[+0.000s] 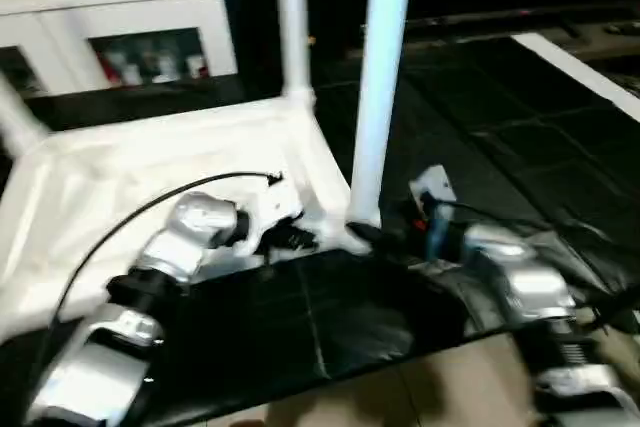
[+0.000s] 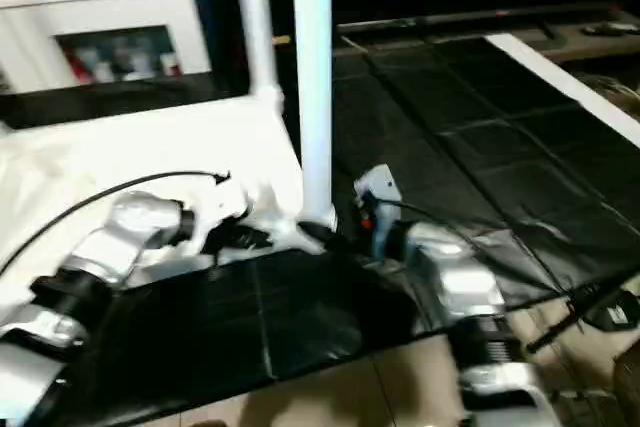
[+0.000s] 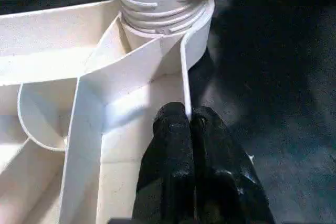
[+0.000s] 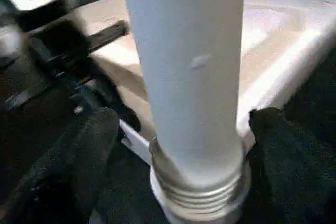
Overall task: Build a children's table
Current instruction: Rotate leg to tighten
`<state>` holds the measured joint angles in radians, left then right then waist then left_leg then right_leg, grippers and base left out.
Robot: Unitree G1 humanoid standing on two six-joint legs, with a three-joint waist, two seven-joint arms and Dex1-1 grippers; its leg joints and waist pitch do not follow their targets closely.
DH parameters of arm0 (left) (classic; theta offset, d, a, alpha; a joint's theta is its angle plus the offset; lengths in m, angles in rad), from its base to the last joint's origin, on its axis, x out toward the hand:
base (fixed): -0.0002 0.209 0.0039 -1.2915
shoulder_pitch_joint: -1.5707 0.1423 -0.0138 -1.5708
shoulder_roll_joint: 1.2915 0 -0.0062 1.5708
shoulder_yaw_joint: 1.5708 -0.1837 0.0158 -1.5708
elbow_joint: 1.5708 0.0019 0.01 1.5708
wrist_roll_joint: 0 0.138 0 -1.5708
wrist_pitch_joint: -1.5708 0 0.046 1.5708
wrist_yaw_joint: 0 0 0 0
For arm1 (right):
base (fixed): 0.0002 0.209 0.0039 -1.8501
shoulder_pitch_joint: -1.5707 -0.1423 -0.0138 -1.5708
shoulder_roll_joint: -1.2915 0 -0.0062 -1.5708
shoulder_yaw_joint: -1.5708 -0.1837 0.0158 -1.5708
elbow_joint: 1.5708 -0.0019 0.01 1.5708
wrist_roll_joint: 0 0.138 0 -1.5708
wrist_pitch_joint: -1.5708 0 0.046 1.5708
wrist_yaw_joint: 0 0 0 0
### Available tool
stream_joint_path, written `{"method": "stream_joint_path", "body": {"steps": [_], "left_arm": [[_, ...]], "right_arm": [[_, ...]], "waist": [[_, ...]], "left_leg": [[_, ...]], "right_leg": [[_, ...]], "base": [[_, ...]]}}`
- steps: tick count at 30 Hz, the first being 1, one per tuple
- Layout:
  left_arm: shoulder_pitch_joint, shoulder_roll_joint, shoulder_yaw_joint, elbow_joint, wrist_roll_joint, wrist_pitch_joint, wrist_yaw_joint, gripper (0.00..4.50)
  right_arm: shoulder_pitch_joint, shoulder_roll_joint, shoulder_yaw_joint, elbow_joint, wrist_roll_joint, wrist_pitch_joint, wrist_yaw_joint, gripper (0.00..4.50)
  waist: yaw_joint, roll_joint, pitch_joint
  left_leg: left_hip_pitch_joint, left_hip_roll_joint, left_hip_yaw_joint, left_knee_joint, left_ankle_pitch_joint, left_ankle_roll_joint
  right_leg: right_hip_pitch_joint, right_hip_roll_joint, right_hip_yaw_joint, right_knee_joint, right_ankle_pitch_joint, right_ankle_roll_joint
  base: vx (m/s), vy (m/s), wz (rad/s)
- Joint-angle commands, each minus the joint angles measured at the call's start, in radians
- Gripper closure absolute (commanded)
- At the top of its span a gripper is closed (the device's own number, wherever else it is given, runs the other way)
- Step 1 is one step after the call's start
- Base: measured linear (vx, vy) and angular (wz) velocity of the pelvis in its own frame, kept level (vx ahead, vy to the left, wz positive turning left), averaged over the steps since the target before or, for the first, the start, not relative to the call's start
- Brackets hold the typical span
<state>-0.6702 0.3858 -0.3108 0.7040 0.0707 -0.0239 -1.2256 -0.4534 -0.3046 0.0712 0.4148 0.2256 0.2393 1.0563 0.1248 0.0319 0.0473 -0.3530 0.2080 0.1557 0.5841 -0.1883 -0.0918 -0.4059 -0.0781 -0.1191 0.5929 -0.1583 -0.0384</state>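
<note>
The table top [image 1: 150, 177] lies upside down on a black mat [image 1: 500, 107] on a raised work table, ribbed underside up. Three legs show in the head views: one [image 1: 378, 97] upright in the near corner socket, one [image 1: 292, 22] upright in the corner behind it, and one [image 1: 18, 122] slanting out at the far left corner. The near leg's threaded base [image 4: 202, 190] sits at its socket, ridges showing.

The left gripper [image 3: 189, 124] has its jaws pressed together on the thin rim wall of the top, just beside the near corner socket [image 3: 163, 9]. The right gripper [image 4: 181, 124] is at the foot of the near leg, jaws wide apart on either side of it, its fingers [image 4: 286, 145] clear of the leg.

A white cabinet [image 1: 130, 17] with glass-fronted shelves stands behind the top. No readable writing or brand mark anywhere
</note>
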Motion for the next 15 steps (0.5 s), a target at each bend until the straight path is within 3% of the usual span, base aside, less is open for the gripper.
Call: {"method": "stream_joint_path", "body": {"steps": [1,9,15], "left_arm": [[-0.021,0.014,-0.035,-0.019,-0.012,-0.058,-0.107,4.50],[-0.022,0.025,-0.059,-0.030,-0.030,-0.101,-0.213,4.50],[-0.016,0.024,-0.075,-0.040,-0.037,-0.129,-0.275,4.50]], "right_arm": [[0.016,-0.048,0.032,-0.052,0.021,0.017,0.115,0.03],[0.006,-0.104,0.084,-0.088,0.070,0.053,0.305,0.03],[-0.044,-0.117,0.116,-0.021,0.056,0.042,0.378,0.64]], "waist": [[0.005,-0.001,-0.067],[0.023,0.002,-0.070],[0.026,0.000,-0.070]], "left_leg": [[0.005,0.025,0.008,-0.063,-0.191,0.064],[0.005,0.030,0.006,-0.063,-0.195,0.058],[0.003,0.029,0.009,-0.062,-0.191,0.053]], "right_leg": [[0.061,-0.073,0.058,-0.078,-0.306,-0.143],[0.060,-0.073,0.059,-0.071,-0.275,-0.165],[0.060,-0.075,0.058,-0.070,-0.274,-0.168]], "base": [[0.000,0.000,0.00],[0.000,0.000,0.00],[0.000,0.000,0.00]]}}
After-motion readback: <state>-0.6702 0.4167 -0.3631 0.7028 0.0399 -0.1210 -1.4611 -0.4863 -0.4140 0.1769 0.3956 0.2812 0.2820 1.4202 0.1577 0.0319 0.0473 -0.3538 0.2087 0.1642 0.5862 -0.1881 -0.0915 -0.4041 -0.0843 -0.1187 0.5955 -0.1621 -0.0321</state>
